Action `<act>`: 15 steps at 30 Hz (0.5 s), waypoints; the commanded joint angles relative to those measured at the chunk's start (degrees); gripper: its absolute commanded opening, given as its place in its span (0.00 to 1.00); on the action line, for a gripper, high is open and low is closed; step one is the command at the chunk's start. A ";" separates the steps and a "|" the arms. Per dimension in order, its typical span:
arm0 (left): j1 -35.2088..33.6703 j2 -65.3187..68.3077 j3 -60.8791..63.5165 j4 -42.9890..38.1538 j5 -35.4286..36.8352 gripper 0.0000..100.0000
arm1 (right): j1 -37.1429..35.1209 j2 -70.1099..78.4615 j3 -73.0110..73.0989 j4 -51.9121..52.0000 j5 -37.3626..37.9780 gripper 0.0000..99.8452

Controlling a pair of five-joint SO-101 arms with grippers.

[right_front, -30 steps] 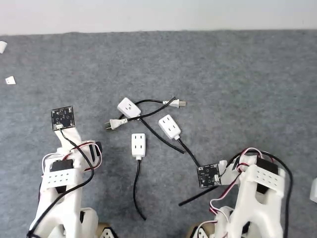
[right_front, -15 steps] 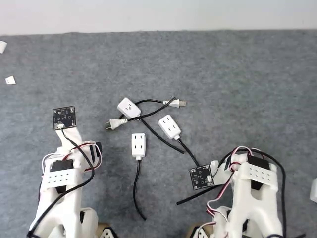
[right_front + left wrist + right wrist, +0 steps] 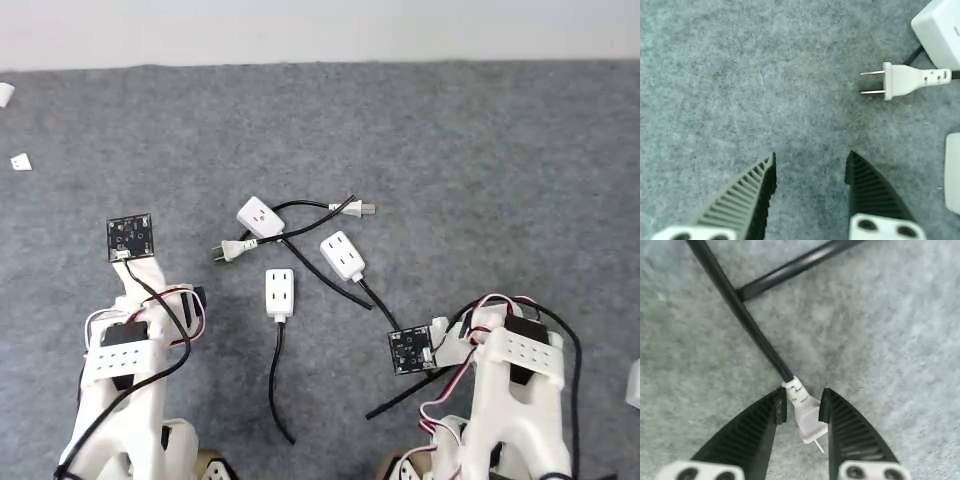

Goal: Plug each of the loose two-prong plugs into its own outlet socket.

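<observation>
Your right gripper is partly open around the near plug. Its ribbed fingers stand on either side of the white body, and one prong pokes back toward the wrist. The plug's black cable runs off across the grey mat to meet a second cable. You get that detail from the right wrist view.

From the high view, the wrist board of the right arm covers the plug, at the near right of the mat. That view gives you the layout instead. The far socket, the middle socket to its right and nearer, and the near socket all lie flat and apart from one another. The left plug lies left of the sockets with its prongs pointing left. The far plug lies right of the far socket with its prongs pointing right. Both lie loose on the mat.

Your left gripper is partly open, with bare mat between its fingers. The left wrist view brings the left plug close: it lies ahead and to the right, two prongs plain to see, a corner of the far socket just beyond it. In the high view the left arm stands at the near left, well apart from the right arm.
</observation>
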 commanded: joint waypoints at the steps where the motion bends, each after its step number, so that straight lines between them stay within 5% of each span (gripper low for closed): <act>1: -0.35 -0.09 -3.03 -1.41 -0.62 0.22 | 0.57 2.86 -0.18 -1.01 0.18 0.12; 9: -0.35 -0.09 -3.03 -1.41 -0.62 0.22 | 1.01 10.24 -0.26 -7.96 1.23 0.11; 15: -0.35 -0.09 -3.03 -1.41 -0.62 0.22 | 1.71 10.33 -2.81 -7.52 1.14 0.01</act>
